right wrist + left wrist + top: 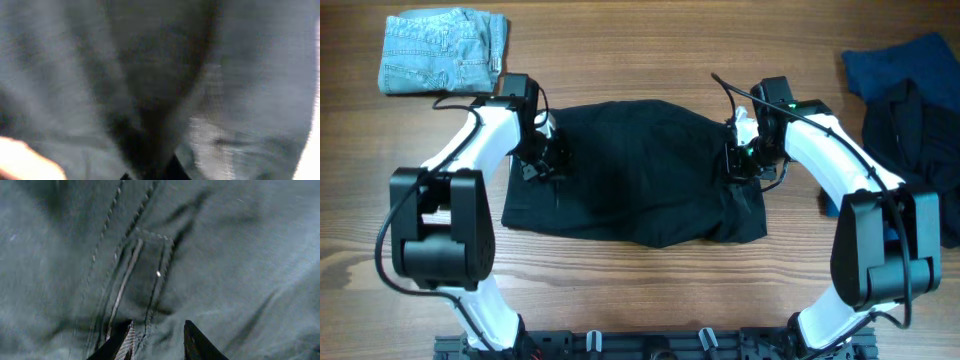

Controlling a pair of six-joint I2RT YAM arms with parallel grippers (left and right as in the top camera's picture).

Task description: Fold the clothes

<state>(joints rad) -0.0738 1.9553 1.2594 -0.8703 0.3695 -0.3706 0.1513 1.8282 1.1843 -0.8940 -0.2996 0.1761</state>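
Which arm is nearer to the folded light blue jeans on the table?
Left. The left arm ends just below the folded jeans, at the left edge of the black garment. The right arm ends at the garment's right edge, far from them.

My right wrist view is all blur: the black garment (150, 75) smears grey, and I cannot tell how my right gripper (745, 165) stands. The left wrist view's bottom edge cuts off my left gripper (159, 342), leaving only two parted tips. The clothes pile (910, 90) runs off the overhead view's right edge.
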